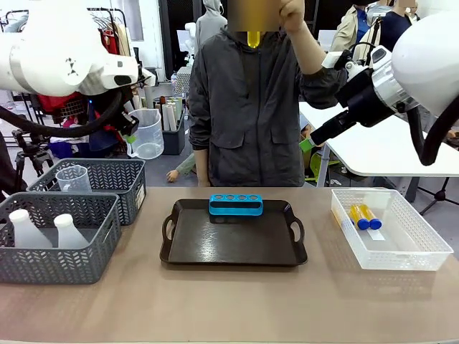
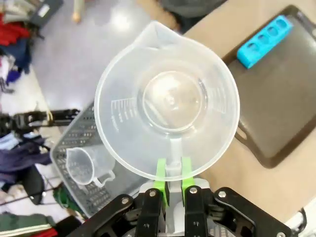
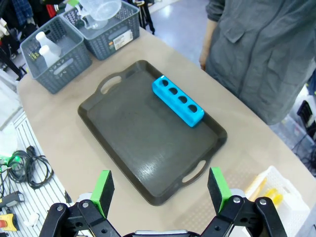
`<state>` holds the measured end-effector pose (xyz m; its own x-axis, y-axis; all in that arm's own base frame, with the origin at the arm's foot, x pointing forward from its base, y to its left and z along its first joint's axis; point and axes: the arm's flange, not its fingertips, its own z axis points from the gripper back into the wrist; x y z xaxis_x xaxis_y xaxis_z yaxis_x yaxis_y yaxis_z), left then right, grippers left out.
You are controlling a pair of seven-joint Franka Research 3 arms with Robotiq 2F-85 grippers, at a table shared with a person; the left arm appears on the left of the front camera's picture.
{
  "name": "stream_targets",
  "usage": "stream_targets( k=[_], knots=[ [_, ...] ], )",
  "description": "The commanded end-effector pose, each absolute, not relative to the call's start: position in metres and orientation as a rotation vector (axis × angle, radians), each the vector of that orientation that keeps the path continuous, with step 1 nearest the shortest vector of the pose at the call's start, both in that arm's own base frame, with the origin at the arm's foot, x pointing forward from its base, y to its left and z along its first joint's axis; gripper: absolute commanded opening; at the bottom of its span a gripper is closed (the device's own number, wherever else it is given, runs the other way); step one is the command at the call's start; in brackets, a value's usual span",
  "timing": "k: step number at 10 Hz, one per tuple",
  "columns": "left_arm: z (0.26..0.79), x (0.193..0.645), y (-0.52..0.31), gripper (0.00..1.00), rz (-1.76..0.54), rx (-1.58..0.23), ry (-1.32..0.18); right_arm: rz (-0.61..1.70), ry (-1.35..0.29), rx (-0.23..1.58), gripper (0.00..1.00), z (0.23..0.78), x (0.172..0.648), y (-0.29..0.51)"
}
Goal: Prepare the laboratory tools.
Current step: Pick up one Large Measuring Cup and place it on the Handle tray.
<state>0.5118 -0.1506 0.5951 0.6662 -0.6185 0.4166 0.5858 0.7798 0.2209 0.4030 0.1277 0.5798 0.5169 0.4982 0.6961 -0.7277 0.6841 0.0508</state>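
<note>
Left wrist view looks straight down into the cup [image 2: 167, 98], whose handle is pinched between the green pads of the left end effector [image 2: 173, 173], jaws narrow on that thin strip. The main risk lies there: the whole cup hangs out beyond a small grip on its handle, so a quick swing or a sudden stop could make it pivot or slip from the pads. It seems to hang partly past the far edge of the worktop [image 1: 215, 301], over the floor, so a dropped cup would likely be lost. A low path toward the tray [image 1: 237, 251] could also clip the rim of the grey basket [image 1: 107, 172] or knock the empty rack [image 1: 236, 205], which stands at the tray's far edge.

Front view has the left arm raised high at the left, its wrist tipped so the cup [image 1: 148, 134] hangs upright in the air, well above the baskets. The right arm is lifted at the right, angled down toward the tray, and the right end effector [image 3: 160, 190] stands wide and empty high up beyond the tray's right end. Two tubes [image 1: 364, 216] lie in the white basket [image 1: 423, 247]; the person holds another up high.
</note>
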Motion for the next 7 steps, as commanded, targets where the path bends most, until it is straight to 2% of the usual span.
stream_targets(
  k=[1, 2, 5, 6, 7],
  knots=[
    [0.619, 0.491, -0.159, 0.00, -0.831, 0.017, -0.441, 0.750, -0.708, 0.370, 1.00, 0.581, 0.403, 0.128],
    [0.623, 0.485, -0.170, 0.00, -0.906, -0.033, -0.400, 0.750, -0.708, 0.370, 1.00, 0.581, 0.403, 0.128],
    [0.632, 0.470, -0.194, 0.00, -1.051, -0.131, -0.417, 0.750, -0.708, 0.370, 1.00, 0.581, 0.403, 0.128],
    [0.628, 0.470, -0.197, 0.00, -0.950, -0.043, -0.417, 0.750, -0.708, 0.370, 1.00, 0.581, 0.403, 0.128],
    [0.628, 0.470, -0.197, 0.00, -0.950, -0.043, -0.417, 0.750, -0.708, 0.370, 1.00, 0.581, 0.403, 0.128]
  ],
)
